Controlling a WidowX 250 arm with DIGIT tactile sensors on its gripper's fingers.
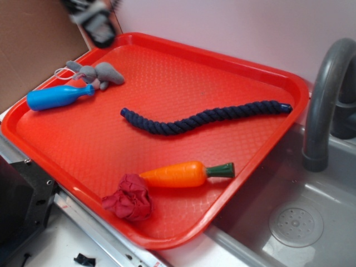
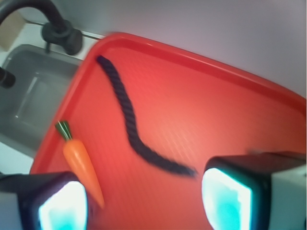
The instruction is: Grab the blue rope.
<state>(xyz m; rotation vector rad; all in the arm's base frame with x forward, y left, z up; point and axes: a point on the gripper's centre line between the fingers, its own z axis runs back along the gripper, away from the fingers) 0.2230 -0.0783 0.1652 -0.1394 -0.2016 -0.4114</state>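
Rope untouched, approach step in hand

Exterior view: blue rope point(image 1: 206, 119) lies in a loose wave across the middle of the red tray point(image 1: 167, 236), well apart from the gripper point(image 1: 93, 21), which is blurred at the tray's far corner.

Wrist view: gripper point(image 2: 144, 196) spread wide and empty, rope's near end just ahead between its fingers point(image 2: 225, 196). Next, judging by this, descend over that end and close.

I work at a toy kitchen set: a grey plastic sink point(image 1: 311, 217) with a moulded drain point(image 1: 296, 226) and a dark curved faucet point(image 1: 325, 94) beside a red serving tray point(image 1: 167, 72) on the counter.
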